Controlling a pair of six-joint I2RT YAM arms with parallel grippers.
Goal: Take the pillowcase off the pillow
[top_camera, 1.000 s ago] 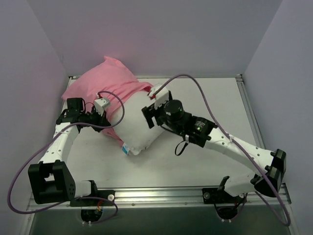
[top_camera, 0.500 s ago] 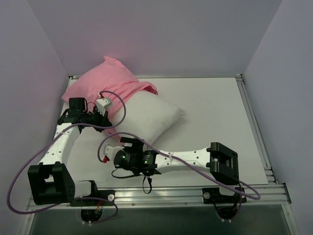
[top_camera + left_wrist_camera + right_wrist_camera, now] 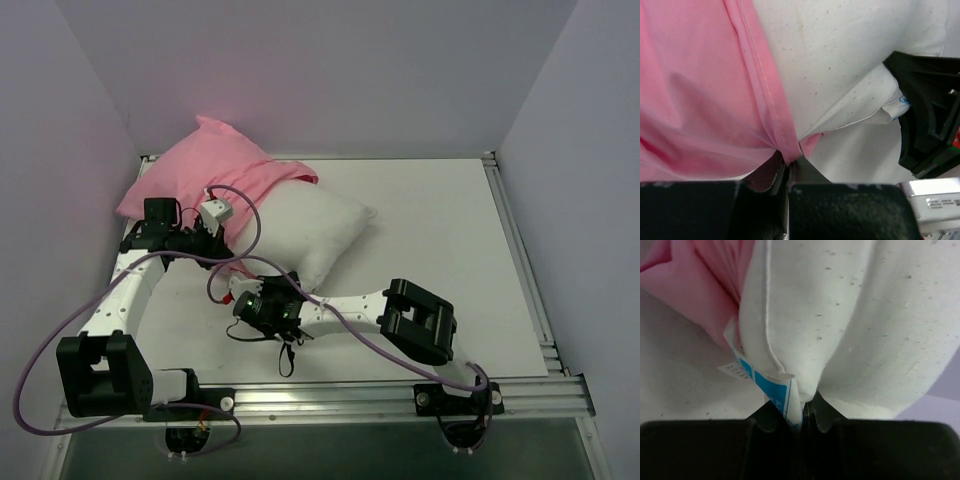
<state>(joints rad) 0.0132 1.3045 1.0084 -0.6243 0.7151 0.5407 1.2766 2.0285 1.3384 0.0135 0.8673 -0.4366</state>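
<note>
**A:** Entry: where's the pillow [image 3: 312,228] relative to the grips?

**B:** Top view: it lies left of centre on the table [image 3: 450,240]. Its far-left half is inside the pink pillowcase [image 3: 195,170] and the white half is bare. I judge the long axis runs roughly 10 o'clock to 4 o'clock, with the closed end of the case at 10.

**A:** Left gripper [image 3: 790,161]?

**B:** Pressed together on the pink hem at the mouth of the case, on the pillow's near-left flank. Its wrist view shows the stitched edge drawn into the jaws.

**A:** Right gripper [image 3: 803,412]?

**B:** Pinching the bare near corner of the pillow, with the blue-and-white tag [image 3: 767,382] caught in the bite. It sits at about 5 o'clock from the left gripper, and the two are close together.

**A:** So the move turns on what?

**B:** My judgement: separation along that axis. The right arm draws the pillow toward 4 o'clock while the left anchors the hem or pulls it toward 10. A pull across the axis would likely bunch the case on the far corner.
</note>
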